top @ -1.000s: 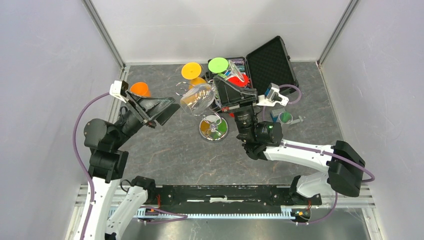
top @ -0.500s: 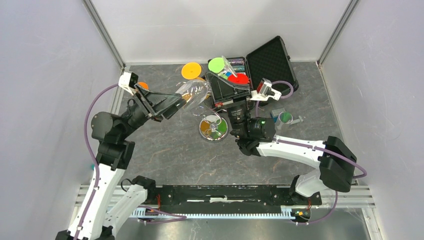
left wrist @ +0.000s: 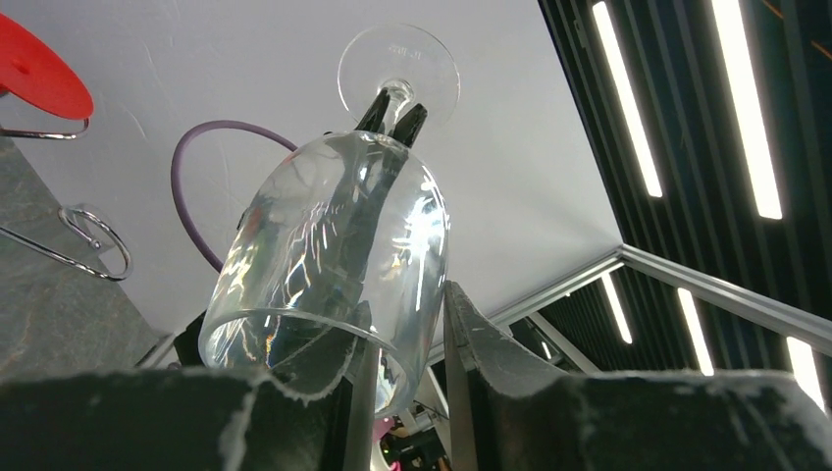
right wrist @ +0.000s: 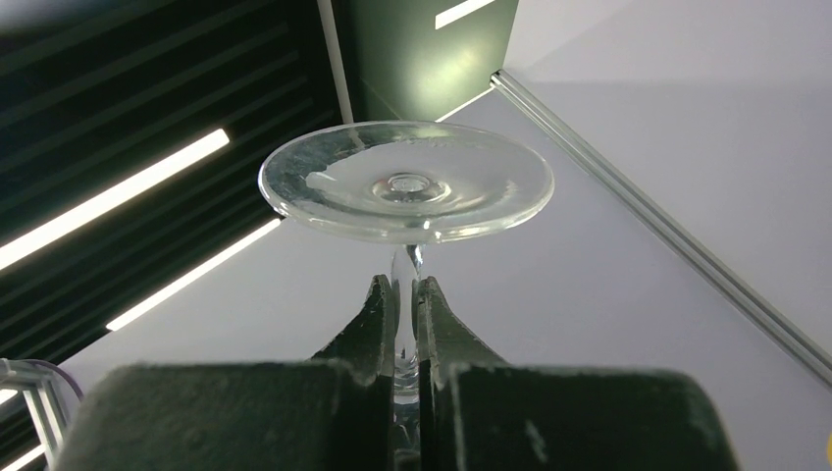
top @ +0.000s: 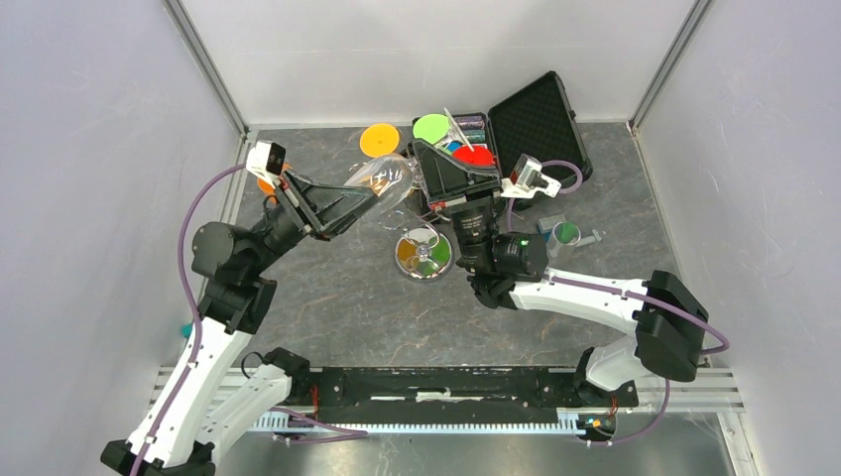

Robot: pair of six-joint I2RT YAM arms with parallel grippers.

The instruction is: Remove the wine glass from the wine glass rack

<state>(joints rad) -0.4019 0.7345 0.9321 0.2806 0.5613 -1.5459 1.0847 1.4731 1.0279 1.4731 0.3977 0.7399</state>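
Observation:
The clear wine glass (top: 382, 178) hangs in the air, tilted, its bowl toward the left arm. It is apart from the wine glass rack (top: 423, 255), whose mirrored disc base stands below it on the table. My right gripper (right wrist: 405, 289) is shut on the stem just under the round foot (right wrist: 407, 182). My left gripper (left wrist: 407, 314) straddles the bowl's rim. One finger is inside the bowl (left wrist: 343, 235) and the other is outside, with a narrow gap still showing. From above, the left gripper (top: 369, 195) meets the bowl from the left and the right gripper (top: 424, 151) holds it from the right.
Orange (top: 380, 139), green (top: 431, 127) and red (top: 473, 156) glasses hang around the rack. An open black case (top: 536, 119) lies behind it. A small teal-rimmed piece (top: 565, 233) sits right of the rack. Curled wire arms (left wrist: 93, 245) show at the left.
My left arm has swung up and right to the glass. Its jaws have narrowed from wide open to straddling the rim. The right gripper has carried the glass slightly back and left.

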